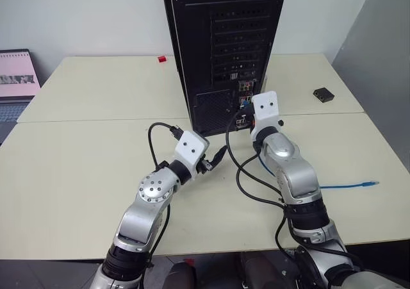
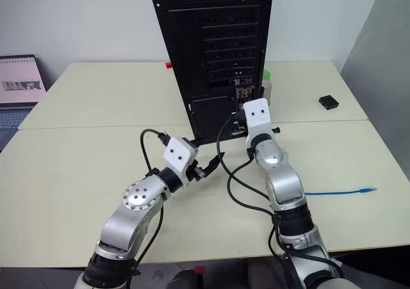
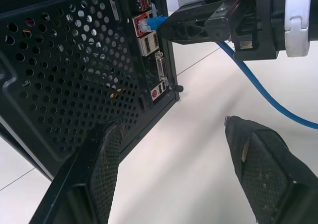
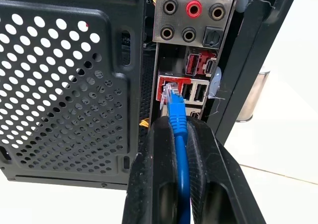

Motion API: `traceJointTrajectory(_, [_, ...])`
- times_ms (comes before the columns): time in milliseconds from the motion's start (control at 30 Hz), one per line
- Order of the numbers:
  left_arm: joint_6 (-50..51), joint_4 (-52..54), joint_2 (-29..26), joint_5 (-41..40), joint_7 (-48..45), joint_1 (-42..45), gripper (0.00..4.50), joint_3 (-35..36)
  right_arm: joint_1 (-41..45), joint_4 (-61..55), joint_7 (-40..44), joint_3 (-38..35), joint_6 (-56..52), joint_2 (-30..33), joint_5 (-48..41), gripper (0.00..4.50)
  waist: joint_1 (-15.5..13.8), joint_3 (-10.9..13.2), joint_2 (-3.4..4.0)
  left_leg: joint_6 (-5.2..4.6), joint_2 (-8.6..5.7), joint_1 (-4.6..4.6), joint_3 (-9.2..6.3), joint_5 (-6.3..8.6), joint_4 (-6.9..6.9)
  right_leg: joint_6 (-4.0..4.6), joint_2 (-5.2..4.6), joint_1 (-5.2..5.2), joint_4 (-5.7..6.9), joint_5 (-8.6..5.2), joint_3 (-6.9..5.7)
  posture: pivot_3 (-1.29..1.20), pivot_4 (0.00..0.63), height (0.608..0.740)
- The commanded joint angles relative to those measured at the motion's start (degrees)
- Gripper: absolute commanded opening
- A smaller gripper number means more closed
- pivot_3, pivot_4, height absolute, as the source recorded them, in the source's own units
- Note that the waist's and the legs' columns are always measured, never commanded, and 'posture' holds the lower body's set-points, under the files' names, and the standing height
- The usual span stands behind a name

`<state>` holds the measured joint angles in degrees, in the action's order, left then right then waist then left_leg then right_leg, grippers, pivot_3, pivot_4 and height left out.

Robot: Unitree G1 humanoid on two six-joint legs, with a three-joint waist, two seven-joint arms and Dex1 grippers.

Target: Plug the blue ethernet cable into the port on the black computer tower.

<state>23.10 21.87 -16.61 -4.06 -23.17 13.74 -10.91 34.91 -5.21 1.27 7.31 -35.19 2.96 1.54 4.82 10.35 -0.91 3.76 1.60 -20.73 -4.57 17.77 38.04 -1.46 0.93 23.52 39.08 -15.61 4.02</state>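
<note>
The black computer tower (image 1: 224, 52) stands upright at the middle of the table with its rear panel facing me. My right gripper (image 4: 177, 124) is shut on the blue ethernet cable (image 4: 180, 149) just behind its clear plug (image 4: 170, 92). The plug's tip sits at the mouth of the port (image 4: 166, 86), in the red-framed block below the audio jacks; how deep it sits I cannot tell. The cable's other end trails across the table on the right (image 1: 349, 186). My left gripper (image 3: 171, 127) stands open and empty, low beside the tower's perforated panel, left of the right gripper (image 3: 198, 25).
Black robot cables (image 1: 246, 173) loop on the table between the arms. A small black box (image 1: 323, 95) lies at the far right, and a small red object (image 1: 162, 59) sits left of the tower. A pale bottle (image 2: 266, 84) stands just right of the tower.
</note>
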Motion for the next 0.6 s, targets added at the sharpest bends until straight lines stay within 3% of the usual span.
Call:
traceJointTrajectory(33, [-1.6, 0.9, 0.3, 0.3, -0.1, 0.3, 3.40, -0.2, 2.4, 1.2, 0.1, 0.0, 1.4, 0.8, 1.5, 0.00, 0.0, 0.0, 0.00, 0.00, 0.00, 0.00, 0.00, 0.00, 0.00, 0.00, 0.00, 0.00, 0.00, 0.00, 0.00, 0.00, 0.150, 0.740])
traceJointTrajectory(600, [-2.5, 0.4, 0.4, 0.6, -0.3, 0.6, 3.40, -0.5, 3.9, 1.9, 4.6, -0.3, -1.0, 3.5, 0.8, 0.00, 0.0, 0.0, 0.00, -0.03, 0.00, 0.04, 0.03, -0.02, 0.00, -0.02, 0.01, -0.02, 0.00, 0.02, 0.03, 0.00, 0.150, 0.740])
